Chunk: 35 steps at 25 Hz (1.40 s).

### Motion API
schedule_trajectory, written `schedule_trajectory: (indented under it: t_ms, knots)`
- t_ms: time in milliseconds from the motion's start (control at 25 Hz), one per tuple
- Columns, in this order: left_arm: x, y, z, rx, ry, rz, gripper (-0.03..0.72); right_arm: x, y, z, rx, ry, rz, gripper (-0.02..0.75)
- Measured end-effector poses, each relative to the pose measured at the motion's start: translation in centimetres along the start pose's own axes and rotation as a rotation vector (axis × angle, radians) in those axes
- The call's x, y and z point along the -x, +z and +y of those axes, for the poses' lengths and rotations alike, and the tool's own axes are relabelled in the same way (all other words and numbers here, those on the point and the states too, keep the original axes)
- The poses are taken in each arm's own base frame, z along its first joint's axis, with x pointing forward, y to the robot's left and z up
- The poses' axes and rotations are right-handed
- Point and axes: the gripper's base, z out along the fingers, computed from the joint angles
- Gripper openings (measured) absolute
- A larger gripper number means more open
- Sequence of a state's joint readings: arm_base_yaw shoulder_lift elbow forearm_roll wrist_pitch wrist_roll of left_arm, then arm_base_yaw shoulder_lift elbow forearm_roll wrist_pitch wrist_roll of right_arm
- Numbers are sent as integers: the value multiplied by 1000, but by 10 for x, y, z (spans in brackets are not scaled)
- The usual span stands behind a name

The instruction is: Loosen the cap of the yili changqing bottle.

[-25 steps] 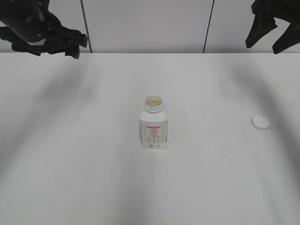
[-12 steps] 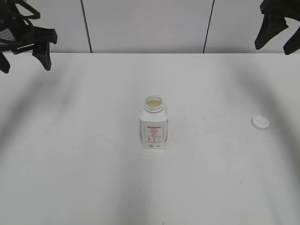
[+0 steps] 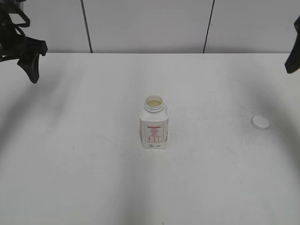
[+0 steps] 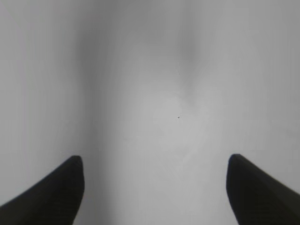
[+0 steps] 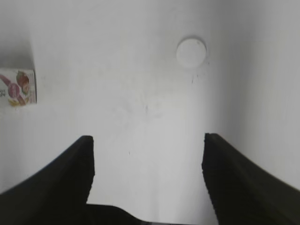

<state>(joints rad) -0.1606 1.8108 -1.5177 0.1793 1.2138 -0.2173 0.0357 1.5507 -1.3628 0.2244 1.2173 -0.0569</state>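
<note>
Bottle (image 3: 153, 125) uncapped mid-table (image 3: 84, 178); cap (image 3: 260, 122) well right; both tools (image 4: 154, 187) (image 5: 147, 159) spread, empty.

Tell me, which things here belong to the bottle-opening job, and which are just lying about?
Part of the job:
- yili changqing bottle, upright mid-table, neck open
- cap, off, lying flat on the table to the bottle's right
- left hand and right hand, both open, empty

Just there:
- white table
- panelled wall

1 bottle (image 3: 153, 124), 1 cap (image 3: 260, 122), 1 table (image 3: 84, 154), 2 pincers.
</note>
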Motion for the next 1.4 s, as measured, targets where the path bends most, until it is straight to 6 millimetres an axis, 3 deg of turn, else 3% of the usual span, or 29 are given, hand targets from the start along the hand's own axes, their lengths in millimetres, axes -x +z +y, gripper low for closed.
schedule_trajectory:
  t_ms: [240, 560, 720, 920, 1120, 1400]
  knots:
    - [-16, -26, 6, -19, -1, -53, 522, -66, -18, 2, -2, -1, -6, 563]
    - [-92, -53, 22, -19, -1, -60, 512, -138, -60, 5, -47, -79, -174, 563]
    - [-128, -69, 31, -25, 15, -113, 491, -184, -80, 8, -53, -108, -315, 563]
    - [-179, -91, 43, -39, 4, -226, 481, -229, -72, 5, -56, -121, -386, 563]
    - [-236, -112, 55, -58, -1, -398, 481, -261, -59, -1, -84, -134, -436, 563]
    - [-299, -107, 62, -94, -22, -556, 470, -285, -43, -8, -129, -162, -474, 563]
